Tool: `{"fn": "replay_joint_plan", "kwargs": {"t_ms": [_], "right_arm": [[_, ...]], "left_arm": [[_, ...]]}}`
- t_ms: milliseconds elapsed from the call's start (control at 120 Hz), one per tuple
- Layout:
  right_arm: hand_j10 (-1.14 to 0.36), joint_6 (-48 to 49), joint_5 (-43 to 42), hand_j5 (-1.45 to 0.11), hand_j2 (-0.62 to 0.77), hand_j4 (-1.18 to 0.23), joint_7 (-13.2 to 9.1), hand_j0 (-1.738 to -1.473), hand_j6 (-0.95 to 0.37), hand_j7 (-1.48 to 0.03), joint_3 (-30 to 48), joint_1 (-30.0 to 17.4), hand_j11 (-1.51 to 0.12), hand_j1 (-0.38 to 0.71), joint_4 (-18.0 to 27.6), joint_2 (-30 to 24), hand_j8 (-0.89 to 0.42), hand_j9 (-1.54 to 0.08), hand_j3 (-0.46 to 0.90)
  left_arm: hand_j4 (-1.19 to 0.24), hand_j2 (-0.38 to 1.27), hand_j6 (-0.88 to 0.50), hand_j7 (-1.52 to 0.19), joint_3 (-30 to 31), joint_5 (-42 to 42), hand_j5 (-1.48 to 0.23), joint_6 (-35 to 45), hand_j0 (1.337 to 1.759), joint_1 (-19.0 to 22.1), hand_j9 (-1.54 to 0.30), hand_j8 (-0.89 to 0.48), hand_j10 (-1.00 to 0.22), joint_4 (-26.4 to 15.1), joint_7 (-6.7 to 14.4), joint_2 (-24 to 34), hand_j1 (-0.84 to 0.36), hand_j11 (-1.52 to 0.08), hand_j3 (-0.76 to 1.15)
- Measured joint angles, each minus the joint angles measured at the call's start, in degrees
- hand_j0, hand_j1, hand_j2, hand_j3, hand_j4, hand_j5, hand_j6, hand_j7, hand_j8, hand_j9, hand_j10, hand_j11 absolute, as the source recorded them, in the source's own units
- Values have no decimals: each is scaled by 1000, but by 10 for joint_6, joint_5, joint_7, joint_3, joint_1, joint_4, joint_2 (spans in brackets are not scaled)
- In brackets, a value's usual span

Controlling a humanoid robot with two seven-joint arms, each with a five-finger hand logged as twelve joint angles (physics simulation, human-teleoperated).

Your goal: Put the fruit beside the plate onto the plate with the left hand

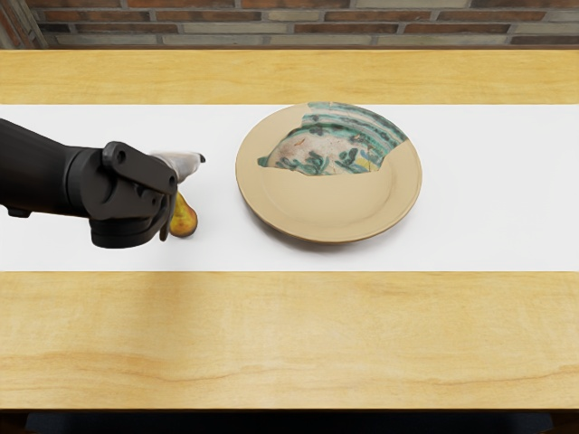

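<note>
One fruit — small, yellow-orange — is seen on the white runner, left of the plate and apart from it; it is partly covered by the left hand, which is pressed close to it; whether it is actually gripped cannot be told.

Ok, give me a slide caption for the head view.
Left hand at a yellow fruit lying on the white runner, left of the patterned plate.
</note>
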Motion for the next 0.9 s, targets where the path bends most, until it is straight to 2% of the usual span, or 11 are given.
{"fn": "replay_joint_plan", "kwargs": {"t_ms": [617,900], "right_arm": [[0,0,0,0,0,0,0,-1658,0,0,0,0,0,-349,0,0,0,0,0],[0,0,0,0,0,0,0,-1658,0,0,0,0,0,-349,0,0,0,0,0]], "left_arm": [[-51,10,-52,-66,-17,-5,-66,-2,1658,18,-66,-51,-51,12,1,0,288,-66,0],[-237,50,-239,-293,-18,-2,-294,-3,1658,22,-292,-239,-239,12,3,0,86,-292,0]]}}
